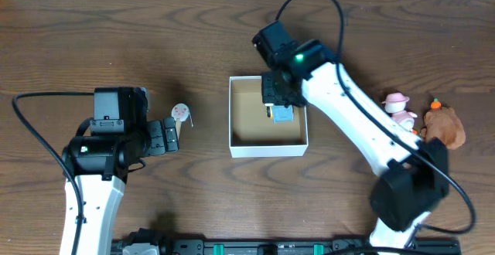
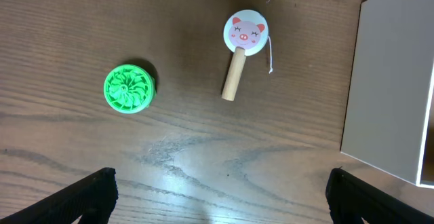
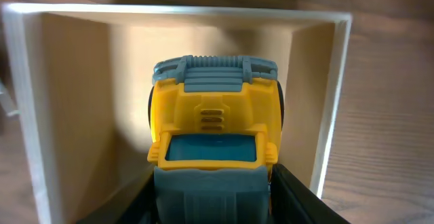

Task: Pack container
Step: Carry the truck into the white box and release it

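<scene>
The container is a square white-walled box with a brown inside, at the middle of the table. My right gripper is over its right part and is shut on a yellow and grey-blue toy truck, held inside the box walls. My left gripper is open and empty, left of the box. In the left wrist view a green ridged disc and a pig-face paddle with a wooden handle lie on the table ahead of the open fingers. The box's white wall is at the right.
A pink pig figure and a brown plush toy lie on the table at the right, beside my right arm. The pig-face paddle lies between the left gripper and the box.
</scene>
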`<act>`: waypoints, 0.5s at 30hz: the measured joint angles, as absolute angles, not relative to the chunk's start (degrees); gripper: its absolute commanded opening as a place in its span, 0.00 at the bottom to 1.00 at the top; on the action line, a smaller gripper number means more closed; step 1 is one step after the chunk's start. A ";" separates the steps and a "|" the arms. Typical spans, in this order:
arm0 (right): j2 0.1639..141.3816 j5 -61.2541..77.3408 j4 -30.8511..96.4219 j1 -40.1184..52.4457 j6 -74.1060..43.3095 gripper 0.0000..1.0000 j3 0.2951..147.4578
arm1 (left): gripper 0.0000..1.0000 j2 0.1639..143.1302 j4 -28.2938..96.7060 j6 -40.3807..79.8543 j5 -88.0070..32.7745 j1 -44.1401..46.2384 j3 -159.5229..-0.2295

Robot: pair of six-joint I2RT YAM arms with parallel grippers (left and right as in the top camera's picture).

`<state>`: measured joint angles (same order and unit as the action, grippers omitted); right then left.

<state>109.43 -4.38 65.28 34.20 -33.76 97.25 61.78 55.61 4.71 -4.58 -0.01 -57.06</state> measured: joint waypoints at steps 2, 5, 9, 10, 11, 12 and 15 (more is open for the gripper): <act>111.24 -5.06 64.95 33.71 -34.28 0.02 97.12 | 0.98 61.78 55.66 4.71 -4.58 -0.01 -57.06; 113.16 -5.48 64.60 32.34 -34.54 0.02 97.06 | 0.98 61.78 55.68 4.71 -4.58 -0.01 -57.06; 115.22 -4.93 63.83 29.58 -33.80 0.09 96.99 | 0.98 61.78 55.68 4.71 -4.58 -0.01 -57.06; 115.39 -4.89 63.81 29.17 -33.61 0.14 96.99 | 0.98 61.78 55.68 4.71 -4.58 -0.01 -57.06; 115.46 -4.93 63.79 28.84 -33.21 0.18 97.01 | 0.98 61.78 55.68 4.71 -4.58 -0.01 -57.06; 115.46 -4.91 63.79 28.73 -32.84 0.23 96.99 | 0.98 61.78 55.70 4.71 -4.58 -0.01 -57.06; 115.46 -4.75 63.53 28.75 -32.16 0.36 96.99 | 0.98 61.78 55.70 4.71 -4.60 -0.01 -57.06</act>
